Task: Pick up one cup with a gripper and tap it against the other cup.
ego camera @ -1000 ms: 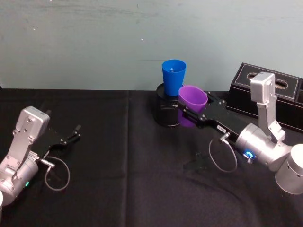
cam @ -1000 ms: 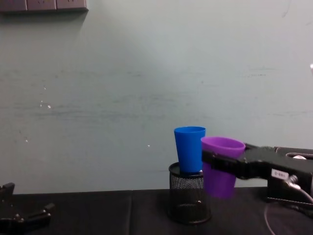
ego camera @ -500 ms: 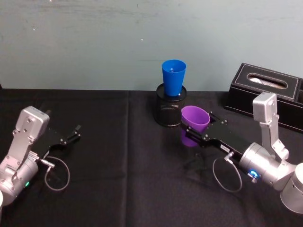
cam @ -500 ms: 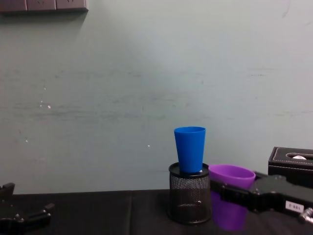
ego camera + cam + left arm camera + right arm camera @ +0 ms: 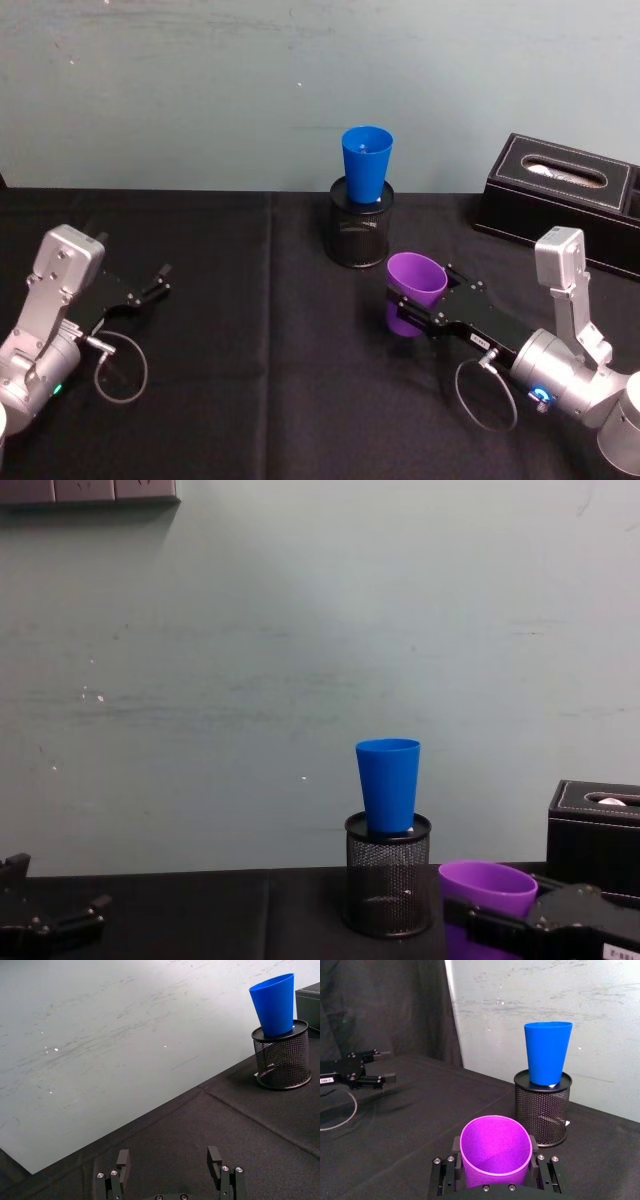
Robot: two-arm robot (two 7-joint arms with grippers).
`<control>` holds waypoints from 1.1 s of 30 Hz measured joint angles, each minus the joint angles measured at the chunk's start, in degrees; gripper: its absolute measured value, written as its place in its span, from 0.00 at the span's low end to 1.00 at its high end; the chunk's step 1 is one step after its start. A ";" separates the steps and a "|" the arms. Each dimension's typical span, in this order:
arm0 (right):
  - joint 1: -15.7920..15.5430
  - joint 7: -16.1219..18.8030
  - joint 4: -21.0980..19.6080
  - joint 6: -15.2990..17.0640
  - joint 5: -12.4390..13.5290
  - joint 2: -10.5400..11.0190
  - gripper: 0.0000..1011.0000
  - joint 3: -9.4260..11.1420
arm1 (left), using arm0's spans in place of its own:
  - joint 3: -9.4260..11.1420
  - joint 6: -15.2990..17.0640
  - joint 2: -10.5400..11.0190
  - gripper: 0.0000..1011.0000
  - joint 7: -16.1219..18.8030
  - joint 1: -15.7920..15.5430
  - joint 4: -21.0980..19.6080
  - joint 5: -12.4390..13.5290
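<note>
The purple cup (image 5: 415, 288) is upright, with my right gripper (image 5: 412, 306) shut on its sides, low over the black cloth, in front of and to the right of the blue cup (image 5: 366, 165). A clear gap separates the two cups. The blue cup stands upright on a black mesh pen holder (image 5: 359, 236). In the right wrist view the purple cup (image 5: 495, 1147) sits between the black fingers (image 5: 445, 1170), with the blue cup (image 5: 547, 1052) beyond. The chest view shows the purple cup (image 5: 487, 884) lower than the blue cup (image 5: 389, 785). My left gripper (image 5: 160, 280) rests open at the far left.
A black tissue box (image 5: 565, 195) stands at the back right, close behind my right arm. Black cloth (image 5: 250, 340) covers the table, with a pale wall behind. The mesh holder (image 5: 388, 885) raises the blue cup off the cloth.
My right gripper has drawn the purple cup back from beside the blue cup, toward me and downward. The blue cup and left arm have not moved.
</note>
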 joint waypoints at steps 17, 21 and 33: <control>0.23 1.60 3.26 -2.56 -1.04 -0.47 0.73 -0.83 | 0.00 0.00 0.00 1.00 0.00 0.00 0.00 0.00; 0.25 1.67 3.48 -2.72 -1.12 -0.58 0.73 -0.84 | 0.00 0.00 0.00 1.00 0.00 0.00 0.00 0.00; 0.18 1.96 3.84 -2.88 -1.21 -0.60 0.73 -0.79 | 0.00 0.00 0.00 1.00 0.00 0.00 0.00 0.00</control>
